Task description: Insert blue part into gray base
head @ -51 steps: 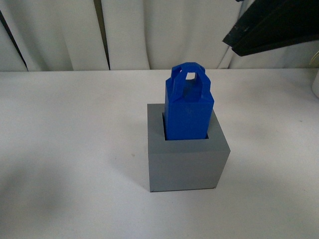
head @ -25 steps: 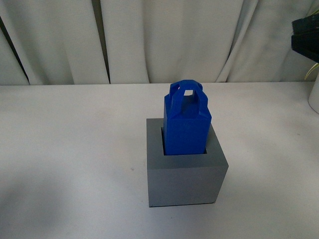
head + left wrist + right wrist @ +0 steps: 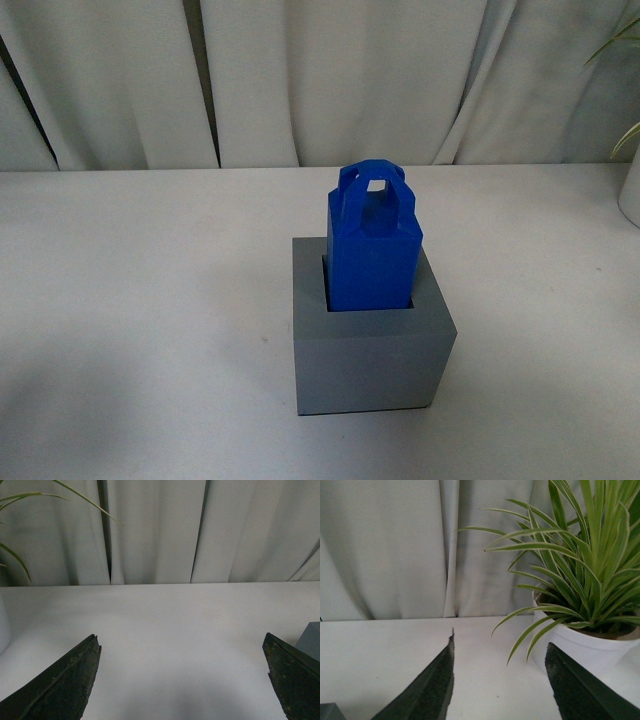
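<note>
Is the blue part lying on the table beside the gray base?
No, the blue part stands upright with its lower end inside the gray base, in its recess.

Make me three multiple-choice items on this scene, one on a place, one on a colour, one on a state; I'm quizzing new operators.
1. Where is the blue part?
A. held up in the air
B. standing in the recess of the gray base
C. leaning on the curtain

2. What colour is the plant pot?
A. white
B. red
C. black

3. How is the left pincer?
A. shut on the blue part
B. open and empty
C. shut on a leaf

Key: 1 B, its lower end sits inside the recess, handle up. 2 A, the right wrist view shows a white pot. 3 B, it stands wide open with nothing in it.
</note>
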`<state>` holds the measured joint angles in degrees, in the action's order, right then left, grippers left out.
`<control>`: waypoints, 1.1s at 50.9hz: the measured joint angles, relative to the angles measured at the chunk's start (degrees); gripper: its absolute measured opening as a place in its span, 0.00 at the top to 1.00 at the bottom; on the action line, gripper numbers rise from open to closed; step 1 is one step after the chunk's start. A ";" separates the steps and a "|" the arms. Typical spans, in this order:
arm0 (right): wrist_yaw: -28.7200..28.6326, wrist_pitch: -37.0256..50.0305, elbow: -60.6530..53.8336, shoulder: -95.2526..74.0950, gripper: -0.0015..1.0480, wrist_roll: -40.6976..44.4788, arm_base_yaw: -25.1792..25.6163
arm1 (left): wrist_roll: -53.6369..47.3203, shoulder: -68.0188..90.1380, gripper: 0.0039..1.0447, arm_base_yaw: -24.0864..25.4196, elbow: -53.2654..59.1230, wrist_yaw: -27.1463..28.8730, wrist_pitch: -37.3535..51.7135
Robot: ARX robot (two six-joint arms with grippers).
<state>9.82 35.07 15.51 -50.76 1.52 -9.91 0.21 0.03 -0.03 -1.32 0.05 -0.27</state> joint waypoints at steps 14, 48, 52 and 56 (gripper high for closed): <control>-4.42 -2.16 -8.15 10.05 0.98 -0.74 4.37 | 0.00 0.00 0.06 0.00 0.00 -0.07 0.00; -9.86 -10.78 -15.23 26.23 0.98 -0.90 9.79 | 0.02 -0.02 0.06 0.00 0.00 -0.04 0.00; -9.90 -12.55 -15.23 28.06 0.98 -0.92 9.79 | 0.00 0.00 0.06 0.00 0.00 -0.04 0.00; -9.90 -14.25 -15.23 29.99 0.98 -0.92 9.79 | 0.00 0.00 0.06 0.00 0.00 -0.04 0.00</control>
<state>-0.08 20.82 0.27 -20.78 0.60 -0.12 0.21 0.03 -0.03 -1.32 0.01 -0.27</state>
